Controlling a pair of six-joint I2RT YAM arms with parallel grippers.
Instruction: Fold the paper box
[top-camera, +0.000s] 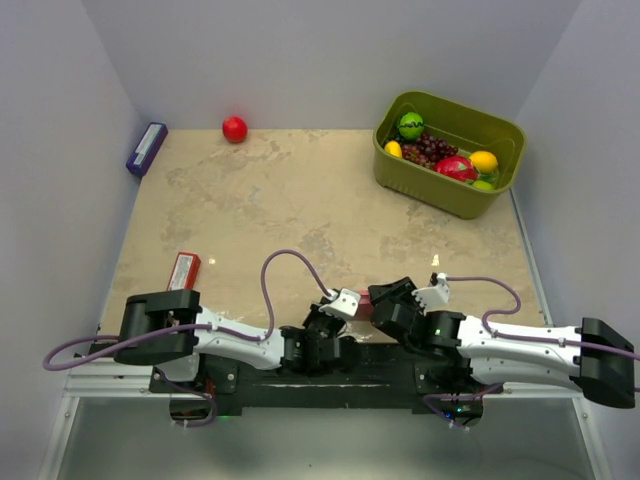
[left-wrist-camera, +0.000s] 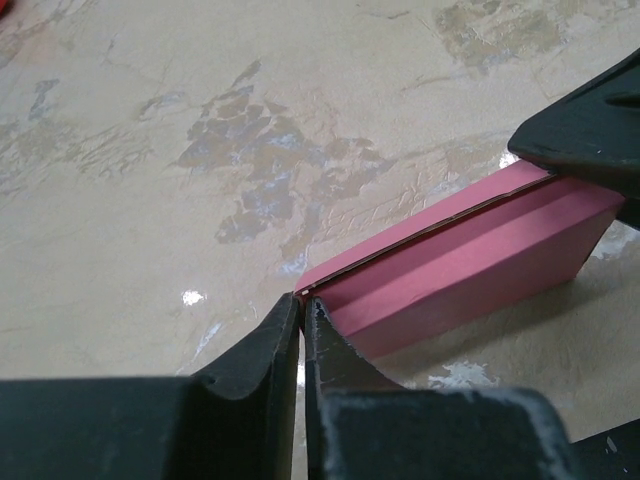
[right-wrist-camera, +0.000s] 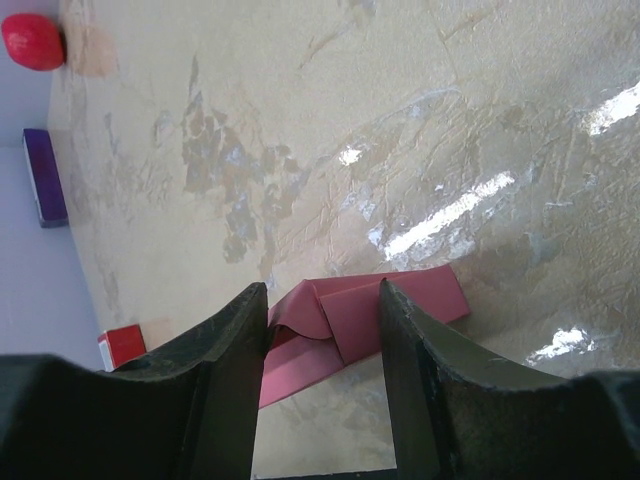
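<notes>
Your left gripper (left-wrist-camera: 302, 305) has its fingers pressed nearly together, pinching the near corner of the paper box (left-wrist-camera: 470, 270), whose long axis runs straight away from those tips to the right gripper (right-wrist-camera: 322, 288). That one's fingers stand spread astride the far end; whether they squeeze it you cannot tell. The box lies well right of the red packet (top-camera: 184, 270).

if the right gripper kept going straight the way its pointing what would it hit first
Most likely the paper box: it lies straight ahead, in the gap between the open fingers of the right gripper, with the table under it. How close the tips are to it is hard to judge.
</notes>
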